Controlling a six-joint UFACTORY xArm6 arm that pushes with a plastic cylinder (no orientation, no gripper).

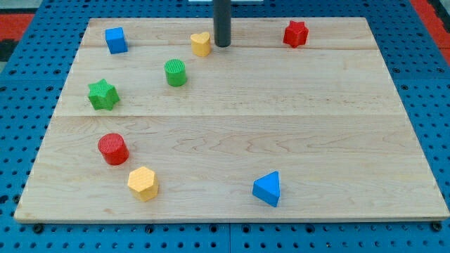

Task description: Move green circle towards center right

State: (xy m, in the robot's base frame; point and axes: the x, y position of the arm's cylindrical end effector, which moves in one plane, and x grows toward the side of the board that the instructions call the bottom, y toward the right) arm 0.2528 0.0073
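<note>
The green circle (175,72) is a short upright cylinder in the upper left part of the wooden board (232,112). My tip (223,45) is at the end of the dark rod near the view's top centre. It stands up and to the right of the green circle, well apart from it, and just right of a yellow heart-like block (201,43).
A blue cube (116,40) sits at top left, a red star (296,33) at top right, a green star (103,95) at left. A red circle (112,149) and yellow hexagon (143,183) lie at bottom left. A blue triangle (268,188) lies at bottom centre.
</note>
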